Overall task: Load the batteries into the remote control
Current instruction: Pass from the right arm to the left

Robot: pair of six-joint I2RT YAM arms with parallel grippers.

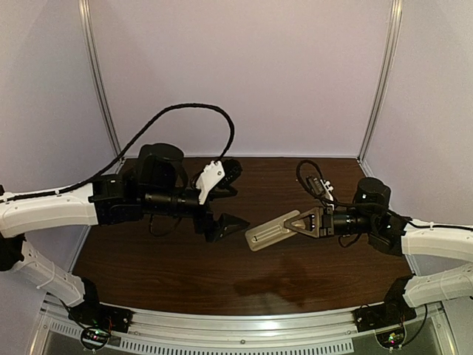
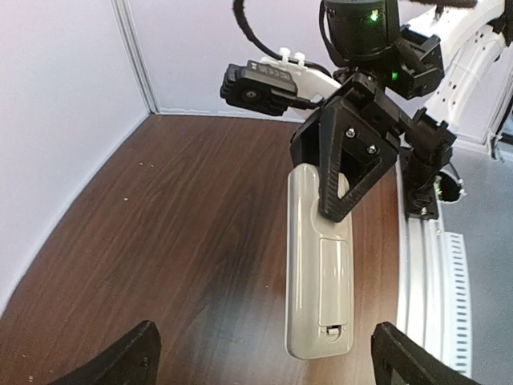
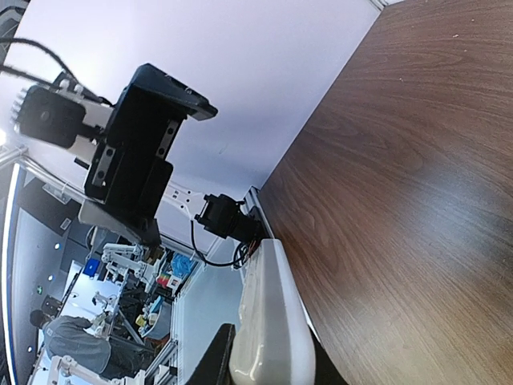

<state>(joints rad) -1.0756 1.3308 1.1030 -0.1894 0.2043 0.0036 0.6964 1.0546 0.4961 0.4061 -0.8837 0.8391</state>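
Item: flat white rectangular plastic remote control point(image 1: 267, 232), held above the dark brown wooden counter point(image 1: 185, 274) near its middle, its plain back with the battery-cover panel turned toward the left wrist camera. Right end effector point(image 1: 294, 223): closed on one end of the remote, the rest projecting toward the left arm. Left end effector point(image 1: 229, 200): fingers spread wide, holding nothing, just beside the remote's free end without touching it.

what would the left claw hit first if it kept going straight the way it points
Most likely the remote control, which the right claw holds by one end. In the left wrist view its free end sits straight ahead, between the fingers of the open left claw. How far ahead is unclear.
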